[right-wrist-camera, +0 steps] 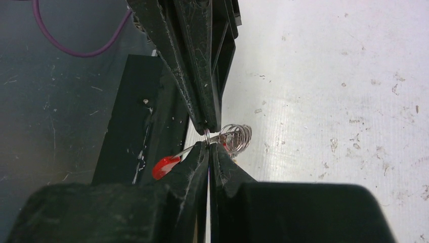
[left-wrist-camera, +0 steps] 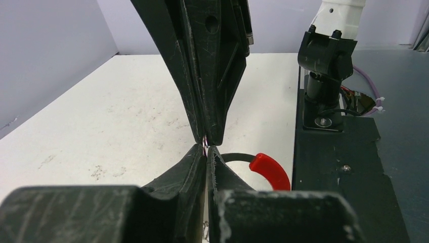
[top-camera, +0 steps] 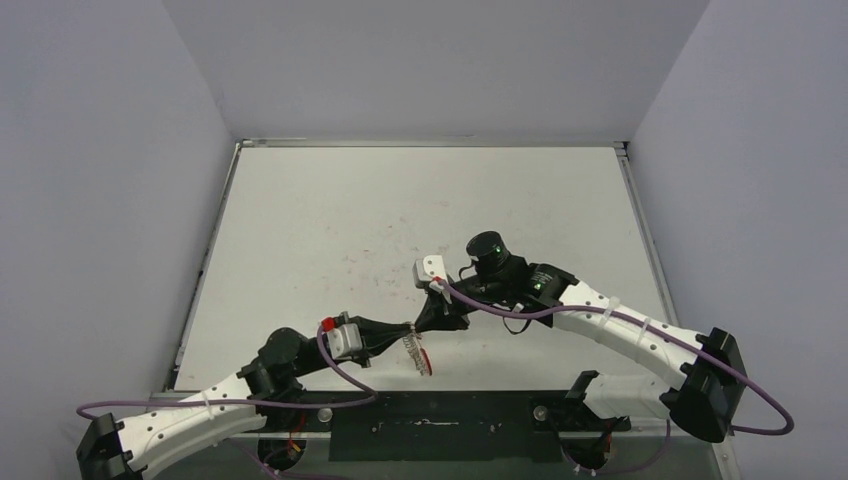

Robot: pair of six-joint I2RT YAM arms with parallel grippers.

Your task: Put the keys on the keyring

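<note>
The keyring (top-camera: 418, 350) hangs just above the table's near edge, between both grippers. It is silvery coiled wire (right-wrist-camera: 236, 136) with a red sleeve (left-wrist-camera: 270, 170) (right-wrist-camera: 164, 166) (top-camera: 427, 362). My left gripper (top-camera: 411, 336) (left-wrist-camera: 206, 150) comes from the left and is shut on the wire. My right gripper (top-camera: 421, 324) (right-wrist-camera: 208, 145) comes from the right, tip to tip with the left one, and is shut on the same wire beside the coil. A small wire loop (right-wrist-camera: 207, 134) shows between the two tips. No keys show in any view.
The white table (top-camera: 420, 210) is stained and enclosed by grey walls. A black base plate (top-camera: 440, 420) runs along the near edge under the grippers. Purple cables (top-camera: 500, 312) trail off both arms.
</note>
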